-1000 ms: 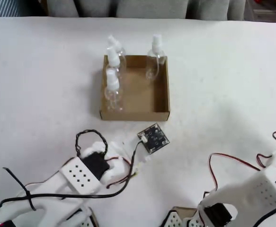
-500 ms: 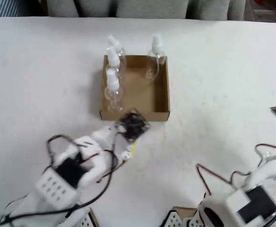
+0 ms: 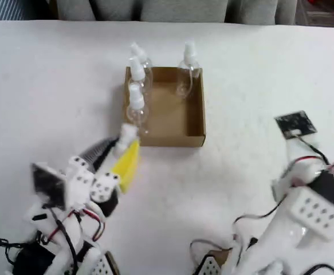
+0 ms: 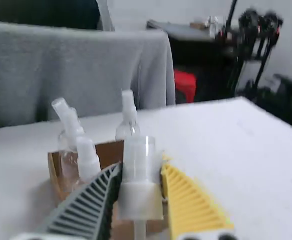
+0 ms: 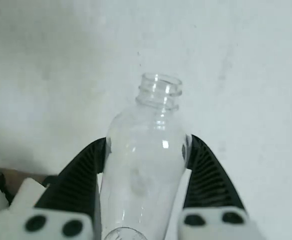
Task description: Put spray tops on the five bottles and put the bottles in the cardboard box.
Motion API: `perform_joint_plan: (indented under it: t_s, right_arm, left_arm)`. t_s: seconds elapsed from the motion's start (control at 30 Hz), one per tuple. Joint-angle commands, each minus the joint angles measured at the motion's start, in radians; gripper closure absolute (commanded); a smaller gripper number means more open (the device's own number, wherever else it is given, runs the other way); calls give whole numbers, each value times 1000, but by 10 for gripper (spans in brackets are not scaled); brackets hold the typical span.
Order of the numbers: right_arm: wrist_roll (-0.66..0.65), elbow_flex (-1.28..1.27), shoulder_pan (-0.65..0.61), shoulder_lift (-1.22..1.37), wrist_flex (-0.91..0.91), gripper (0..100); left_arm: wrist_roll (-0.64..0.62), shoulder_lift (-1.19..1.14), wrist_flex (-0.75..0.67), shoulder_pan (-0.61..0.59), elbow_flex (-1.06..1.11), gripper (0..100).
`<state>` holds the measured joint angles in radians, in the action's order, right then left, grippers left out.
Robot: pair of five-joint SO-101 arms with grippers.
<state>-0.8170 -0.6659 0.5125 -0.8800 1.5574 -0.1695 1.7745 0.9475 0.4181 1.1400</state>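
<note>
Sitting on a white table (image 3: 258, 69), an open cardboard box (image 3: 169, 120) with four clear spray-topped bottles (image 3: 136, 112) upright inside, right gripper (image 5: 146, 150) clamped around a clear uncapped bottle (image 5: 143, 175) well right of the box, left gripper (image 4: 138, 172) pinching a white spray top (image 4: 138, 195) upright, just beside the box's near left corner.

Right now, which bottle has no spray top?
The bottle in the right gripper: bare neck; the four bottles at the cardboard box wear spray tops.

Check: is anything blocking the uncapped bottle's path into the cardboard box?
Nothing visible does. The bottle sits in the right end effector; the near right floor of the cardboard box is open, capped bottles standing along its left wall.
</note>
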Motion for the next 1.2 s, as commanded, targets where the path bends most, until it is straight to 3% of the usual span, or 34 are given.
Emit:
perform_joint_plan:
  t_s: [0.0, 0.13, 0.3, 0.47, 0.57, 0.73, 0.97, 1.17]
  right_arm:
    - [241, 5, -202, -134, -33, 982]
    - [457, 3, -389, -219, -87, 981]
    - [571, 0, -651, -249, -171, 981]
    - [589, -3, -868, -259, -243, 981]
    - [594, -49, -937, -260, -328, 981]
    - [594, -206, -1029, -260, -466, 982]
    - [594, -330, -1119, -262, -535, 982]
    - [703, -361, -1121, -262, -535, 982]
  left_arm:
    - [-41, 12, -187, -91, -17, 980]
    - [-43, -25, -416, -147, -17, 980]
    - [-43, -125, -652, -202, -25, 980]
    - [-44, -320, -692, -237, -189, 980]
    - [-48, -444, -694, -237, -319, 980]
    - [-167, -604, -710, -237, -463, 980]
    - [-239, -704, -993, -229, -374, 980]
    - [-325, -757, -1220, -226, -216, 980]
